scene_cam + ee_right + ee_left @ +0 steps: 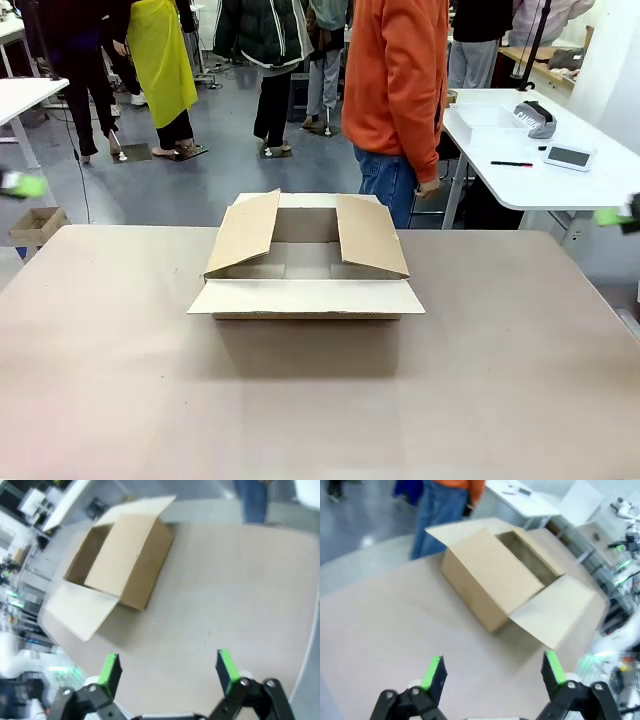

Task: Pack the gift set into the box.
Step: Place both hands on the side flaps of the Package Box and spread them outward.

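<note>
The box (pixel 305 297) is plain light brown. The table (pixel 120 380) under it is dull grey-brown. The person's top (pixel 395 70) is orange and the jeans (pixel 385 180) are blue. The left gripper (pixel 492 667) and the right gripper (pixel 167 667) are black with bright green pads (pixel 431 672). The far table (pixel 490 140) is white.

Place: lab or workshop | white worktables (pixel 480 140) | grey floor (pixel 200 180) | people (pixel 268 40) standing about

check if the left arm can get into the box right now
Probably yes: the box is open on top and only bare table lies between it and the open left gripper, though two flaps lean inward and narrow the opening.
</note>
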